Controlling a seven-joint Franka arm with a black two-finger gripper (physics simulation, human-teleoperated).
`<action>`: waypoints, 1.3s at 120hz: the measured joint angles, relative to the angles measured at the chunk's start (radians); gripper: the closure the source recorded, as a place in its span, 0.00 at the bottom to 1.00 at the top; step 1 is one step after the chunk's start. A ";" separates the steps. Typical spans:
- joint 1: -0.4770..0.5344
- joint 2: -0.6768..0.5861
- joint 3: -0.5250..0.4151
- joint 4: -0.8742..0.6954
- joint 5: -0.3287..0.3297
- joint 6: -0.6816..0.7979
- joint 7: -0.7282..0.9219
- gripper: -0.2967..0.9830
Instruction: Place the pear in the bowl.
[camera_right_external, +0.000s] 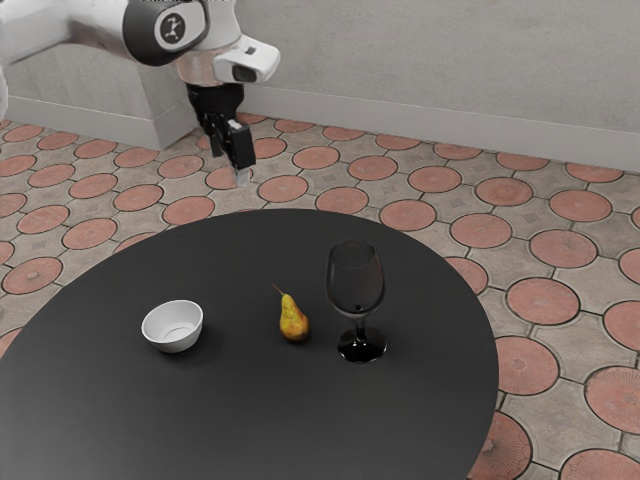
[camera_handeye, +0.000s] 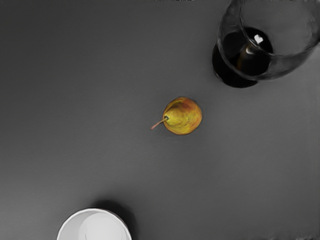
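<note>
While the black gripper (camera_right_external: 229, 168) hangs high above the level of the tabletop, pointing downward, its fingers stand spread, with nothing pinched between them. It is well apart from the pear (camera_right_external: 294, 322), which stands on the round black table (camera_right_external: 230, 420), between the white bowl (camera_right_external: 173, 328) and the dark see-through wine glass (camera_right_external: 356, 285). The pear is outside the bowl, touching neither it nor the glass.

The pear sits well inside the table's rim. A broad stretch of tabletop separates it from the bowl, giving more room on that side than on the glass side, where the gap is narrower. The glass stands upright, closer than the pear to the curved rim at the exterior view's right. The bowl is upright too, toward the exterior view's left, with tabletop between it and the rim.

The exterior view gives the pear's height, its narrow neck and its thin stem leaning toward the bowl side, along with the glass's stem and foot, the tiled floor (camera_right_external: 585, 300) and the pale wall (camera_right_external: 450, 70). The wrist view looks down on the pear's rounded yellow and reddish top and into the wide mouth of the glass, whose dark foot is seen through it; the bowl is partly cut off there.
</note>
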 joint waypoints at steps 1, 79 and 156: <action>-0.002 0.000 0.000 0.000 0.000 0.000 0.003 0.23; 0.041 0.129 -0.008 -0.355 -0.240 0.189 0.050 0.23; 0.082 0.383 -0.007 -0.383 -0.380 0.787 -0.066 0.28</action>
